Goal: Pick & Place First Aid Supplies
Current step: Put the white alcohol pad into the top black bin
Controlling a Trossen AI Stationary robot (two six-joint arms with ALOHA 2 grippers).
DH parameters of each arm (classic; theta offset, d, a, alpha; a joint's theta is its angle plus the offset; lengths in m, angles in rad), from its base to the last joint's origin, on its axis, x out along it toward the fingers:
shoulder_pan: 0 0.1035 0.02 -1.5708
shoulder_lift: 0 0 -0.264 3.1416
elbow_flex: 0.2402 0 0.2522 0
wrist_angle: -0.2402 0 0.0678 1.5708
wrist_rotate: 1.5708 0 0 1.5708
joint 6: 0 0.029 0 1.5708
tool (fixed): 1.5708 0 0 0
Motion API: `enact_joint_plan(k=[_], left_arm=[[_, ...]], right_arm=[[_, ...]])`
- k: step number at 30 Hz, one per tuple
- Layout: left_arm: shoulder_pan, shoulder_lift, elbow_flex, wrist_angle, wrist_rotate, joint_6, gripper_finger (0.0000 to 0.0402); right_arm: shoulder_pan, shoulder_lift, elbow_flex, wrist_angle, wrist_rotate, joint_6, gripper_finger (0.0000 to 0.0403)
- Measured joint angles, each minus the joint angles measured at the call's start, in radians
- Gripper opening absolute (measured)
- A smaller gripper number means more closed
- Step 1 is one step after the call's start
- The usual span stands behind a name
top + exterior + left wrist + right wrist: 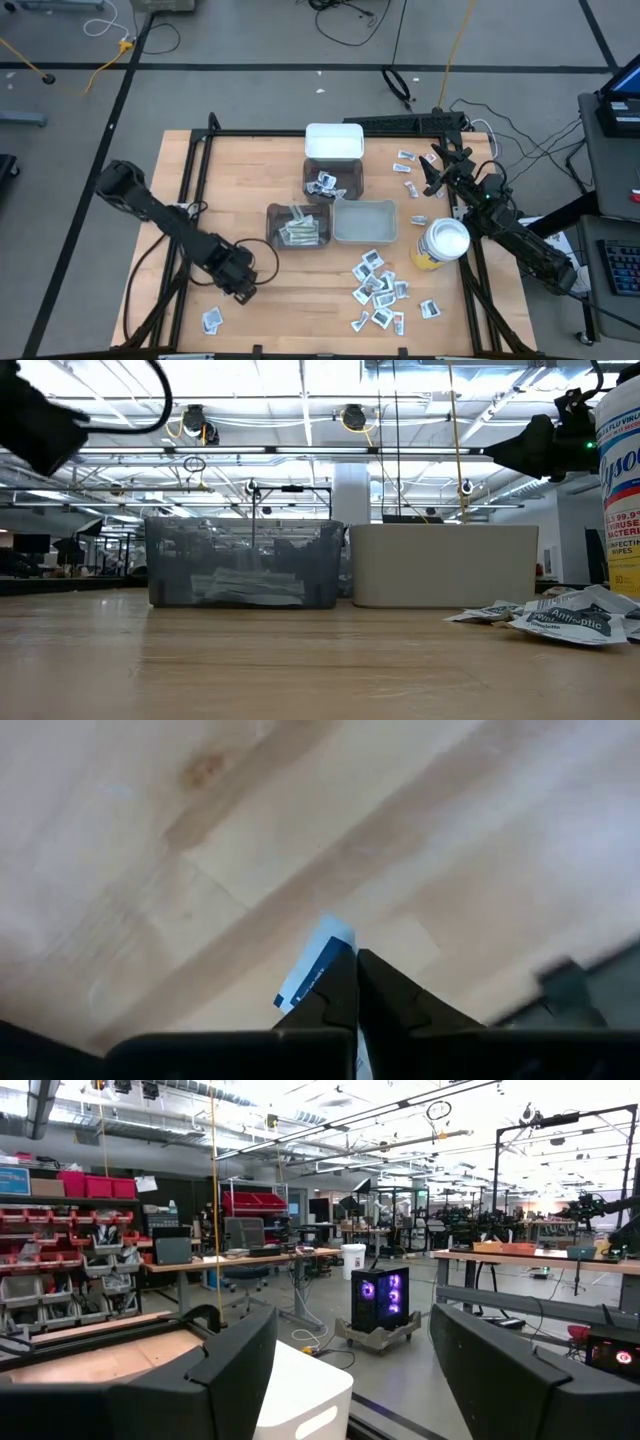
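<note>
- Your left gripper sits low over the near-left part of the table, close to the front edge. In the left wrist view its two fingers are pressed together, with a thin white packet with blue print pinched between their tips, its free end sticking out over the bare wood.
- A second loose sachet lies on the wood just beside that gripper, nearer the front edge.
- Your right gripper hangs at the far-right side of the table, lifted off the surface. Its jaws stand wide apart and carry nothing; the right wrist view looks between them into the room.
- Most of the first aid supplies lie in a loose pile on the near-right part of the table, in front of the clear bin. From the low view you see a few of them lying flat on the wood at the right.
- A smaller scatter of packets lies at the far right, near your right gripper.
- Some strip wrappers already rest in the dark bin at the table's middle, and a few sachets in the dark bin behind it.
- A white bin stands at the far end of that row.
- The yellow canister stands upright just right of the clear bin.
</note>
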Motion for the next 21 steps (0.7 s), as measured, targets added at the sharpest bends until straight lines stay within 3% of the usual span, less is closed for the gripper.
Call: enact_joint_plan(k=[12, 21], left_arm=[[0.006, -0.188, 0.002, -0.163, 0.039, 0.022, 0.0001], [0.066, -0.209, 0.090, -0.349, 0.037, 0.124, 0.0001]], right_arm=[[0.000, 0.000, 0.000, 0.000, 0.000, 0.000, 0.0263], [0.000, 0.000, 0.000, 0.000, 0.000, 0.000, 0.0263]])
